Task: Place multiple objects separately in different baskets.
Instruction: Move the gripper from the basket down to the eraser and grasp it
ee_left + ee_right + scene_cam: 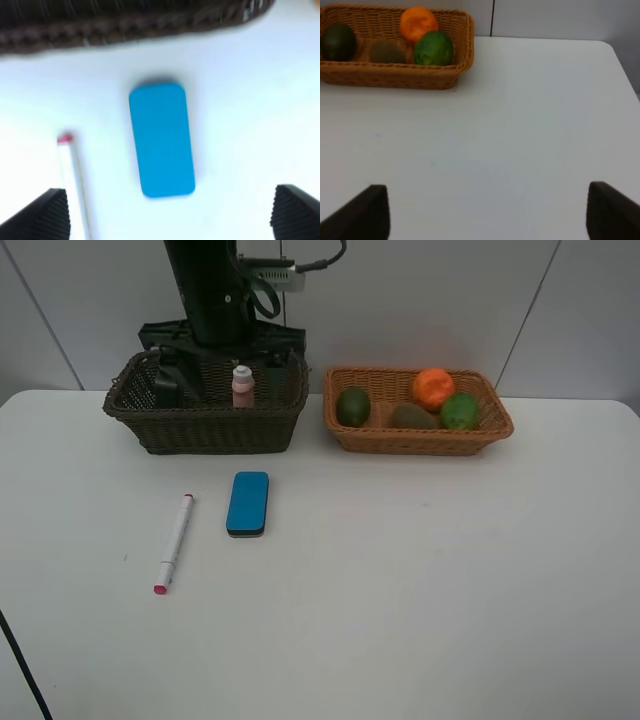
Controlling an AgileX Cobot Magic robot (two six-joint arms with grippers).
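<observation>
Currently, the left gripper (172, 220) has its jaws spread wide and grips nothing. The blue rectangular eraser block (161, 141) lies flat on the white table (260, 100), just ahead of the gap between those jaws and apart from them. The wrist picture is blurred. The white marker (175, 542) lies flat on the table just beside the eraser block, on its left in the high view. It does not touch the block, and its pink tip points toward the near edge of the table. Both items rest in front of the deep dark brown wicker basket (205, 425), which stands at the back left of the table. A pink bottle with white cap (242, 386) stands upright inside that basket. Other dark shapes are beside it, and what they are cannot be told. The shallow light orange-tan wicker basket (420, 443) stands just to the right of the dark one, with a narrow gap between them. It holds a dark green fruit (353, 406) at its left end, a brown kiwi (412, 417) in the middle, an orange (433, 388) behind the kiwi and a brighter green fruit (459, 411) toward its right end. The right gripper (489, 212) also has its jaws wide apart and grips nothing. It hangs over bare table with the tan basket well ahead of it.
</observation>
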